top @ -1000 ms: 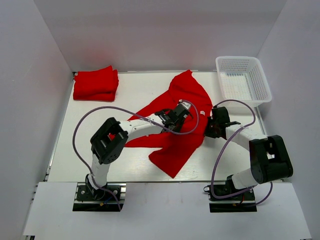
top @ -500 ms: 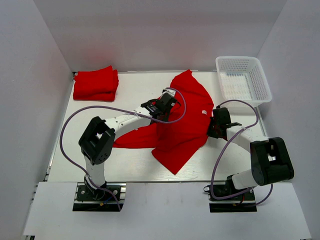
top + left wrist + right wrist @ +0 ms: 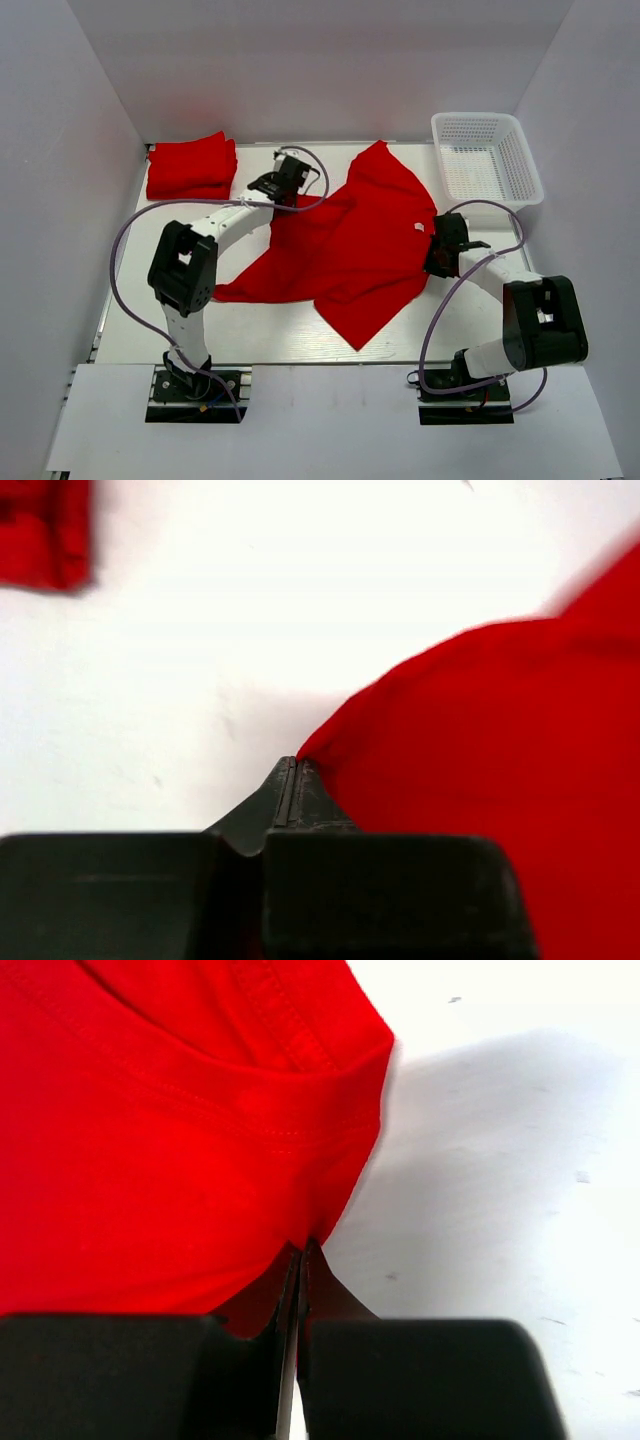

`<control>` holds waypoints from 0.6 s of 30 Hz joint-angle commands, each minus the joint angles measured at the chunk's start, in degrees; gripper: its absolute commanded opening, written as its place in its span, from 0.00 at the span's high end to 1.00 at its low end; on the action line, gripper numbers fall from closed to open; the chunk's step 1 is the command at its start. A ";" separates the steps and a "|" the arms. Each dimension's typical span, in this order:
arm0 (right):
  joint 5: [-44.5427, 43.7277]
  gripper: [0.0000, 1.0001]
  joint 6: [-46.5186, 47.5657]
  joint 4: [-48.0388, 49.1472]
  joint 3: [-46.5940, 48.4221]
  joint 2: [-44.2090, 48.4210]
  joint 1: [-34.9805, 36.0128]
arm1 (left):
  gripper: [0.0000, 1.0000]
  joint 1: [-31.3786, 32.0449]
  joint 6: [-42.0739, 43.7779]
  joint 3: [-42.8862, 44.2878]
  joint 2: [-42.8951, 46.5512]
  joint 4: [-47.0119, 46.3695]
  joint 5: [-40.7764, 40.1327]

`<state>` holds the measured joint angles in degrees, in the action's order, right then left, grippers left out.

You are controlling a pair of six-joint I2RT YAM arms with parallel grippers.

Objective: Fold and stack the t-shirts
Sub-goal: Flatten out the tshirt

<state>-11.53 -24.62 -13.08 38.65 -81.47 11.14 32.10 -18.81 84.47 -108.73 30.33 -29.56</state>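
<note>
A loose red t-shirt (image 3: 355, 245) lies spread and rumpled over the middle of the table. My left gripper (image 3: 283, 180) is shut on its far left edge (image 3: 480, 730), near the table's back. My right gripper (image 3: 437, 250) is shut on its right edge by the collar (image 3: 200, 1140), low over the table. A folded red t-shirt (image 3: 191, 167) lies at the back left corner and shows in the left wrist view (image 3: 40, 530).
A white mesh basket (image 3: 487, 163) stands at the back right. White walls close in the table on three sides. The table's front edge (image 3: 300, 362) runs just beyond the arm bases.
My left gripper has pulled its edge of the t-shirt from the middle toward the back left, spreading the cloth wider. My right gripper has held its edge and shifted slightly right.
</note>
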 commanded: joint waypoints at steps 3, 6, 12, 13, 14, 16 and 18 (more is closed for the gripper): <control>-5.43 1.00 2.74 -6.34 2.92 -1.84 -1.99 | 1.00 -5.28 4.38 4.22 -2.19 -3.51 -3.49; -5.70 1.00 4.32 -7.57 3.88 -2.99 -2.52 | 1.00 -7.74 8.33 5.26 -4.29 -8.17 -2.44; -6.49 1.00 5.63 -9.42 5.73 -5.45 -4.54 | 1.00 -11.35 12.66 10.97 -12.80 -14.51 -1.82; -6.23 1.00 5.81 -9.42 6.08 -5.71 -4.89 | 1.00 -12.31 13.18 12.55 -14.30 -14.51 -1.82; -6.14 1.00 5.81 -9.68 6.34 -5.63 -5.07 | 1.00 -12.32 13.18 15.26 -15.71 -13.98 -1.82; -5.87 1.00 6.25 -9.86 6.43 -5.45 -5.24 | 1.00 -14.07 14.41 17.21 -19.22 -14.77 -2.42; -6.22 1.00 6.60 -10.03 6.70 -4.93 -5.69 | 1.00 -14.95 14.41 20.46 -21.25 -15.39 -3.05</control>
<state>-15.31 -19.77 -19.57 44.29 -86.00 6.42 18.98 -6.28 100.86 -129.38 17.37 -31.14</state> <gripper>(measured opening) 0.012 0.011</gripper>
